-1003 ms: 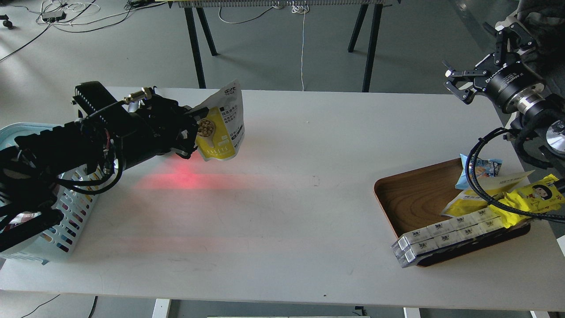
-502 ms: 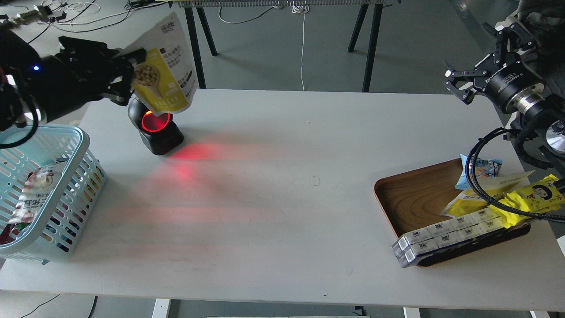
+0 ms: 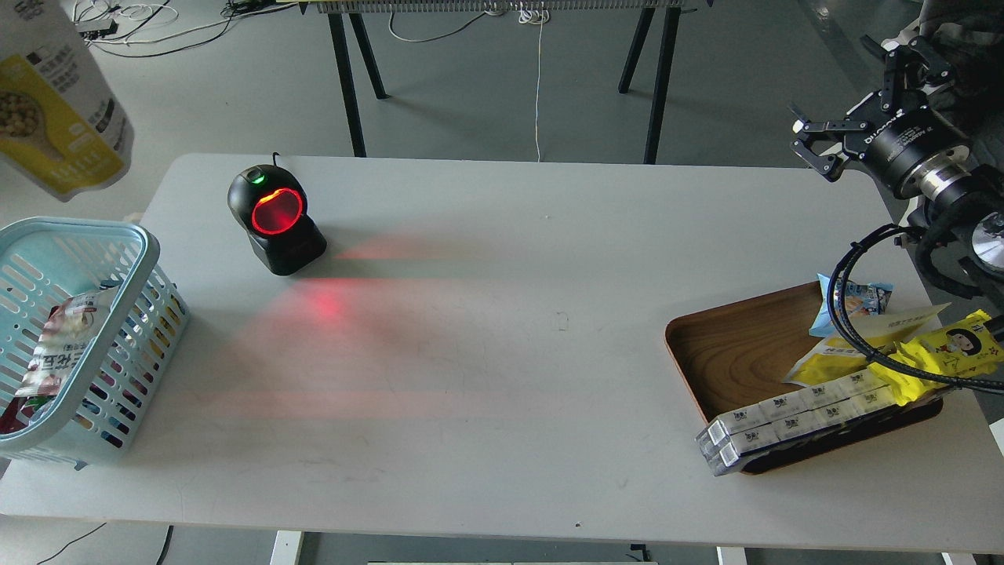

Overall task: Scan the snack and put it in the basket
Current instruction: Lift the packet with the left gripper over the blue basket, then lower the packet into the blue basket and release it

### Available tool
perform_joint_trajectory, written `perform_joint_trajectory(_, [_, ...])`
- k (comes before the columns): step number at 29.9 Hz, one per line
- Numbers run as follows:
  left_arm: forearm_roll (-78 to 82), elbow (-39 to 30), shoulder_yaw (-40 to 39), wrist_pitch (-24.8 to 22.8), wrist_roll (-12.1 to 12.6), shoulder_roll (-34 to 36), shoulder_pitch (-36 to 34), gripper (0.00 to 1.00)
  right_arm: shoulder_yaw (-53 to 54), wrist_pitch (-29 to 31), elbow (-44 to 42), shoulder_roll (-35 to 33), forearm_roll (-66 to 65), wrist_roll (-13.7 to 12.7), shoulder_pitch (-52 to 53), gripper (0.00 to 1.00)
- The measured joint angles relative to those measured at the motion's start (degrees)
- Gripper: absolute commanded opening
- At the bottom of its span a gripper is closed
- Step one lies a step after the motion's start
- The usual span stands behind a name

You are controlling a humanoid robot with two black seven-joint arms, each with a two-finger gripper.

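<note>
The snack, a yellow and white pouch picturing beige nuts, hangs in the air at the far left top, above the light blue basket. What holds it is outside the frame; my left gripper is out of view. The basket stands at the table's left edge with another packet inside. My right gripper is open and empty, raised over the table's far right corner.
A black scanner with a glowing red window stands at the back left and casts red light on the table. A brown wooden tray at the right holds a bright yellow wrapper, long white boxes and other packets.
The left arm carried the snack from in front of the scanner up and to the left, over the basket, and has left the frame. The right gripper has barely moved.
</note>
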Motion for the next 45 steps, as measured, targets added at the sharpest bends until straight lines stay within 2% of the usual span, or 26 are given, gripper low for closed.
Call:
perform_joint_trajectory(7, [-3.6, 3.2, 9.9, 5.3, -0.3, 2.4, 0.0, 0.02, 0.1, 0.0, -0.1, 0.4, 0.0, 0.2, 0.0, 0.98])
perform_joint_trajectory(14, [-4.1, 4.2, 21.7, 14.3, -0.1, 2.7, 0.0, 0.02, 0.1, 0.0, -0.1, 0.8, 0.0, 0.2, 0.0, 0.98])
perform_joint_trajectory(18, [-5.0, 4.8, 25.7, 18.5, 0.4, 1.3, 0.1, 0.02, 0.0, 0.0, -0.1, 0.8, 0.0, 0.2, 0.0, 0.98])
perform_joint_trajectory(27, [-6.0, 8.0, 33.5, 25.0, 0.6, -2.6, 0.3, 0.01, -0.2, 0.0, -0.1, 0.8, 0.0, 0.2, -0.1, 0.98])
perform_joint_trajectory(35, [-7.6, 8.5, 38.5, 28.0, 0.3, -4.6, 0.6, 0.05, -0.3, 0.0, -0.1, 0.7, 0.0, 0.2, -0.1, 0.98])
perform_joint_trajectory(37, [-7.7, 8.7, 39.5, 28.3, 0.3, -4.9, 0.6, 0.12, -0.3, 0.0, -0.1, 0.7, 0.0, 0.2, -0.1, 0.98])
perform_joint_trajectory(39, [-7.7, 8.7, 39.9, 28.5, 0.3, -5.0, 0.7, 0.24, -0.3, 0.0, -0.1, 0.7, 0.0, 0.2, -0.1, 0.98])
perform_joint_trajectory(42, [-7.7, 8.7, 40.1, 28.6, 0.1, -5.0, 0.7, 0.50, -0.4, 0.0, -0.1, 0.7, 0.0, 0.2, -0.1, 0.98])
perform_joint_trajectory(45, [-7.6, 8.8, 40.1, 28.6, -0.2, -4.9, 0.7, 0.82, -0.4, -0.1, -0.1, 0.8, 0.0, 0.2, -0.1, 0.98])
